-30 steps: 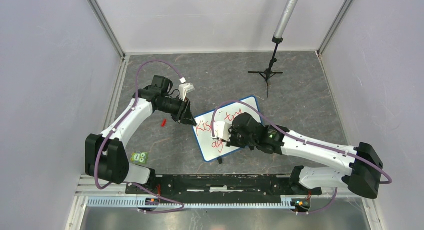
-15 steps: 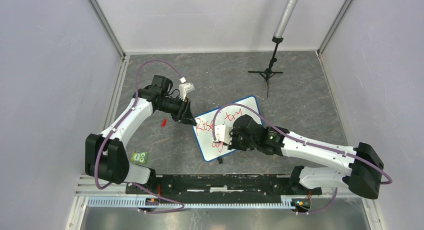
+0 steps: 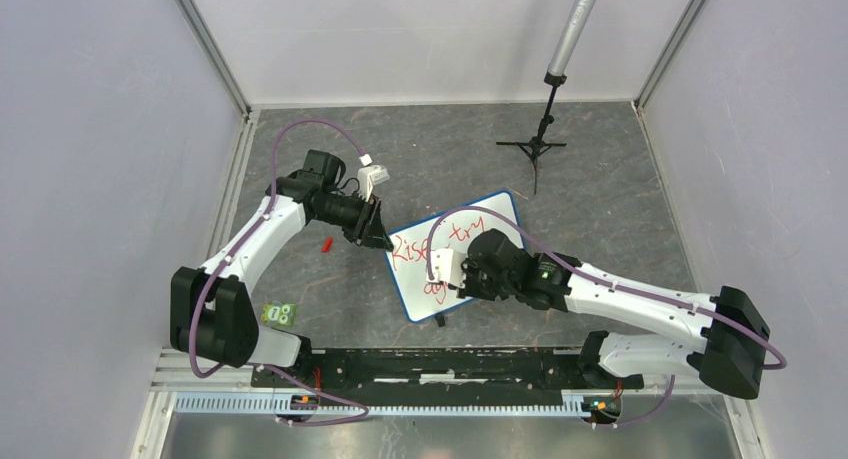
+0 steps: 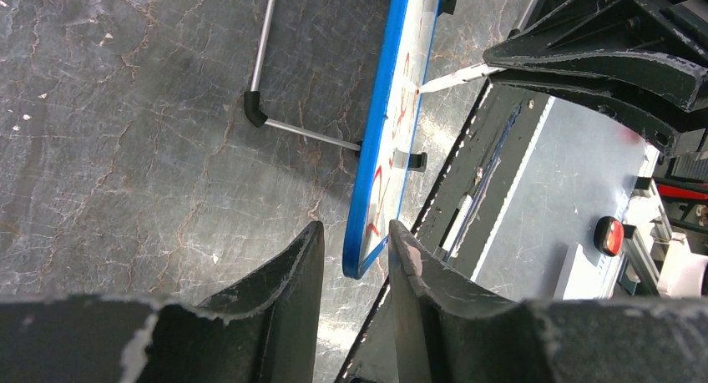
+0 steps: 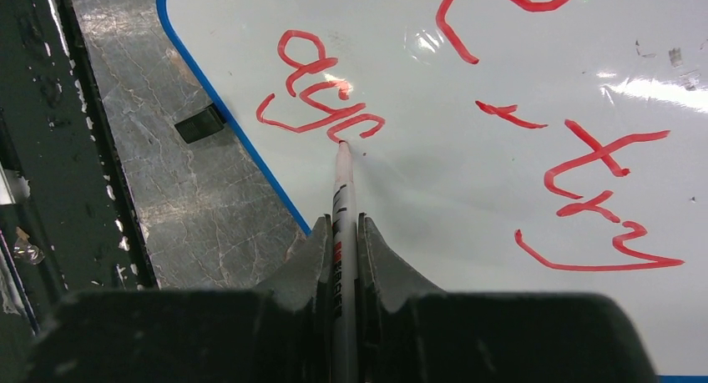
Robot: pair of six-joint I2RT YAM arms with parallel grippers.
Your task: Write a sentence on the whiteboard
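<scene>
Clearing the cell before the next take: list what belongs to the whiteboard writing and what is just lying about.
In use: whiteboard, sentence, marker held by right gripper, left gripper astride the board's corner.
Lying about: small red piece, green card, tripod stand.

From above, the right gripper (image 3: 445, 282) hides the end of the lower line of the sentence (image 3: 410, 248) on the board (image 3: 495, 209). In the right wrist view the top edge cuts off the first word, and the marker shows plainly between the fingers.
</scene>
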